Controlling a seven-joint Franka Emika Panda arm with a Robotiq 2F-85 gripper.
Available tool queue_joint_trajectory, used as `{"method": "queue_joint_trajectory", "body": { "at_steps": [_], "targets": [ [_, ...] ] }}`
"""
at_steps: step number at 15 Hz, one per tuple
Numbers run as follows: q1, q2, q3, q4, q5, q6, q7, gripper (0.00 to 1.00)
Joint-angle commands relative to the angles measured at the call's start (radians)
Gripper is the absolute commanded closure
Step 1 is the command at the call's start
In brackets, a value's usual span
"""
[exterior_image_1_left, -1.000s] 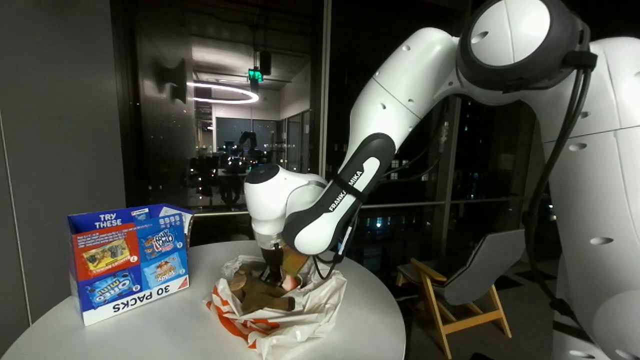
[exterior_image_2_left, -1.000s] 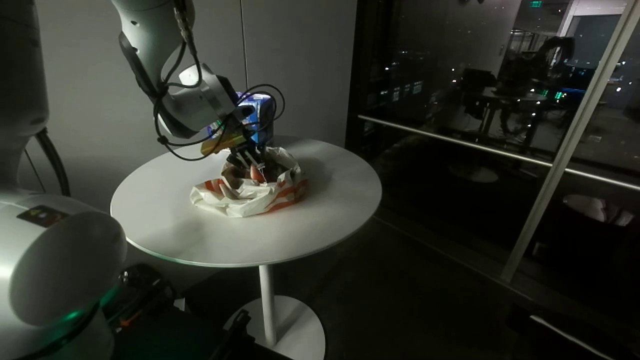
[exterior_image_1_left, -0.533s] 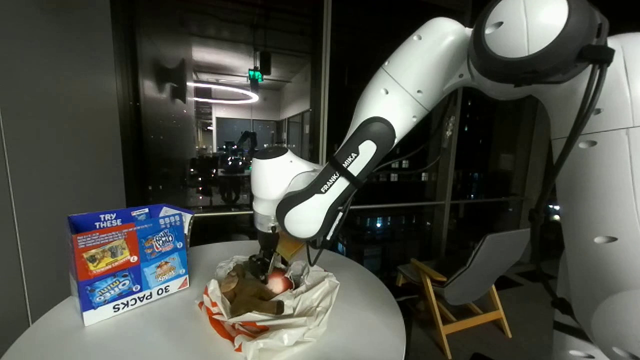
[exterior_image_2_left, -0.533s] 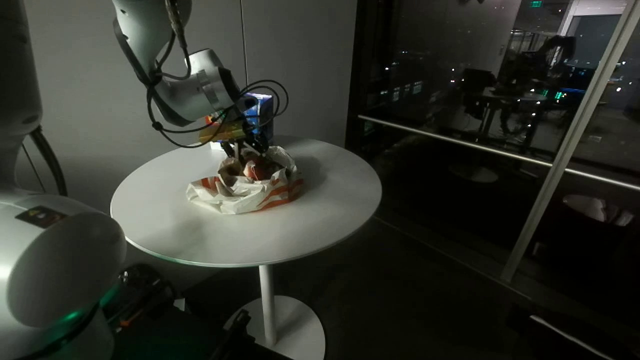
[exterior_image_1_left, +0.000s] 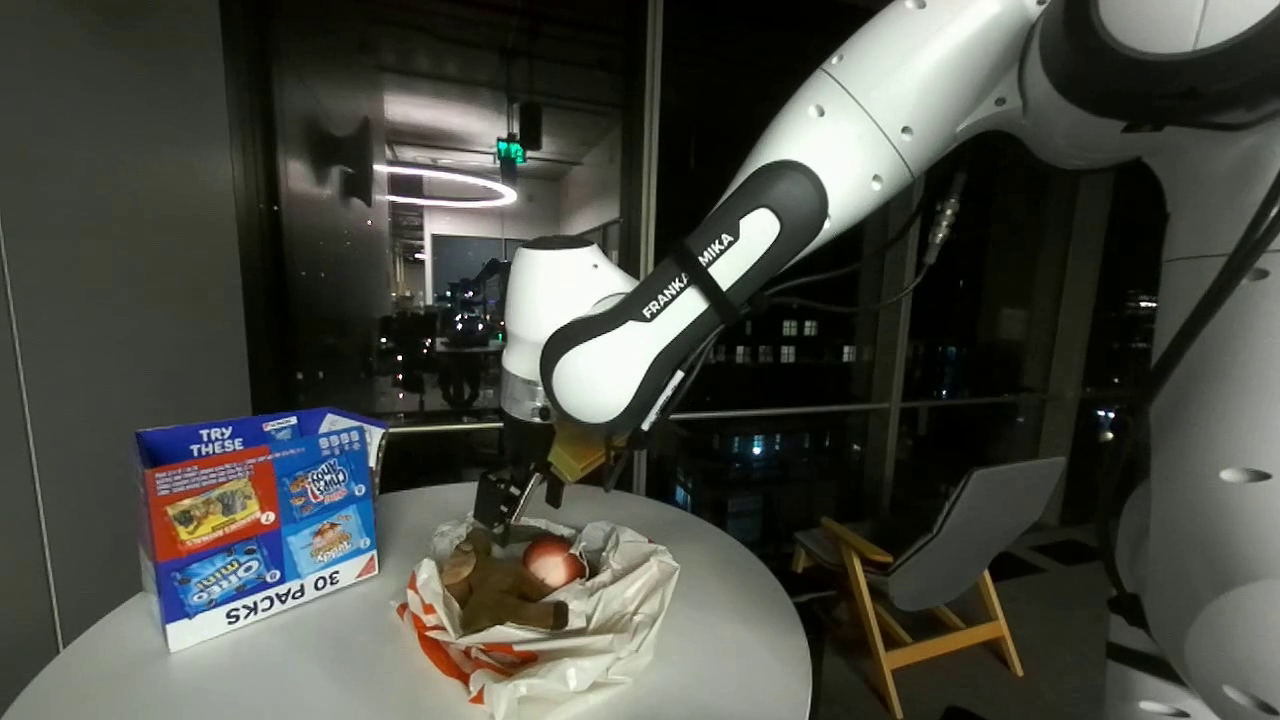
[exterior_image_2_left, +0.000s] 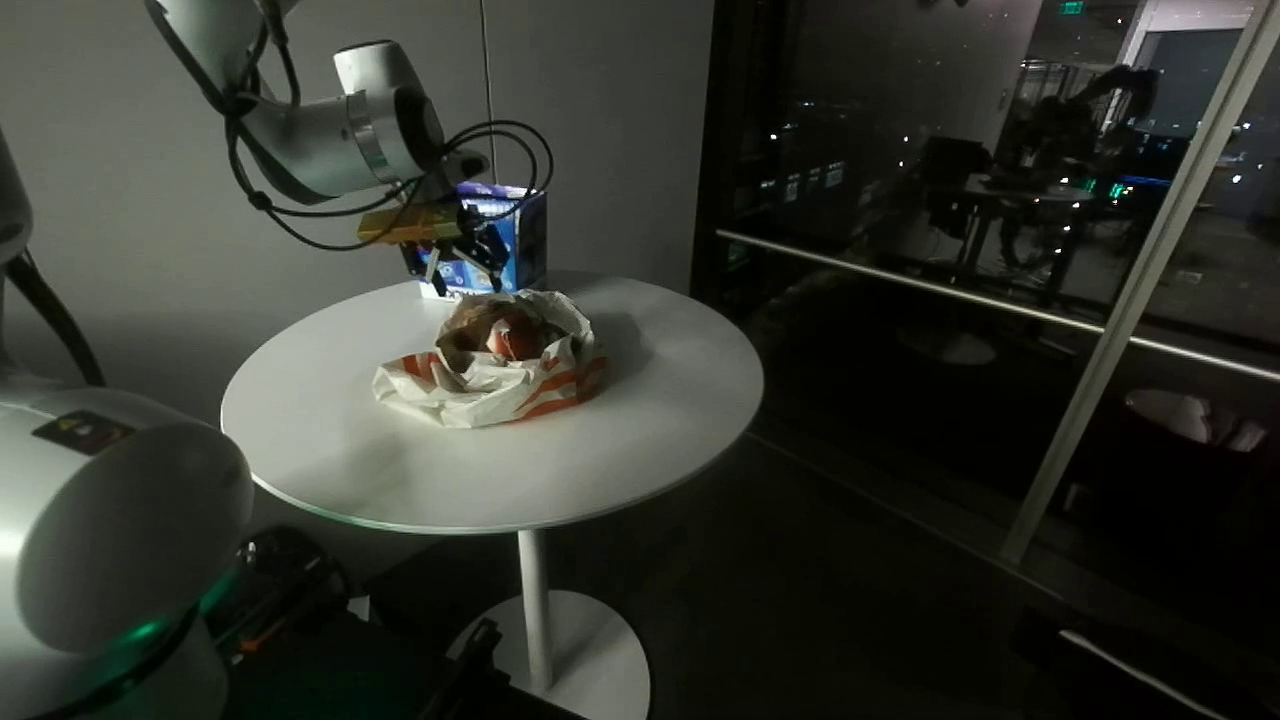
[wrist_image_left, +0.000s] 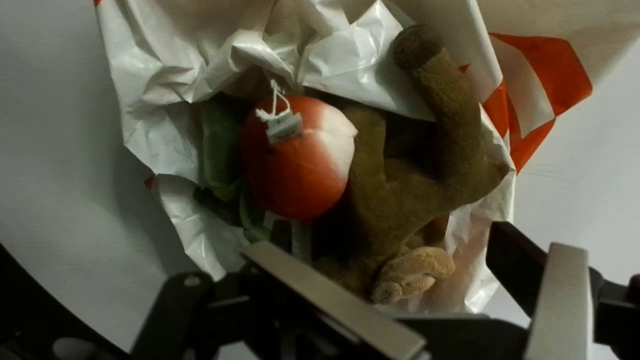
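Note:
My gripper (exterior_image_2_left: 467, 287) hovers open over a crumpled white plastic bag (exterior_image_2_left: 470, 405) with orange stripes, nothing between its fingers. In the wrist view a round red-and-white toy (wrist_image_left: 295, 170) with a small white tag lies in the bag's mouth. Beside it is a brown plush toy (wrist_image_left: 395, 205) with stubby limbs and a tan ear, the part closest to the jaws. A green thing (wrist_image_left: 220, 145), partly hidden, pokes out from under the red toy. Both the brown toy (exterior_image_1_left: 500, 590) and the red toy (exterior_image_1_left: 553, 562) also show in an exterior view.
A blue snack box (exterior_image_1_left: 260, 530) stands on the round white table (exterior_image_1_left: 740, 620), close to the bag. A window with a metal rail (exterior_image_1_left: 800, 411) runs behind the table. A grey chair with wooden legs (exterior_image_1_left: 930, 560) stands on the floor beyond the table.
The gripper has opened and risen up out of the bag, away from the red toy, which rests inside. Early on, the bag and toys shifted slightly; lately they stay put.

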Motion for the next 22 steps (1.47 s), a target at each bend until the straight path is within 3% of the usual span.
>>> {"method": "queue_joint_trajectory", "body": {
  "at_steps": [1,4,7,11,17,22],
  "targets": [
    [-0.006,0.005,0.002,0.001,0.002,-0.002,-0.003,0.00],
    [-0.007,0.020,0.004,0.001,0.032,0.011,-0.026,0.00],
    [-0.004,0.030,0.019,-0.034,0.056,0.052,-0.154,0.00],
    [-0.002,0.055,0.008,-0.073,-0.070,0.096,-0.224,0.00],
    [0.000,0.045,0.006,-0.119,-0.209,0.253,-0.213,0.00],
    [-0.010,0.080,0.036,-0.134,-0.107,0.258,-0.302,0.00]
  ]
}}
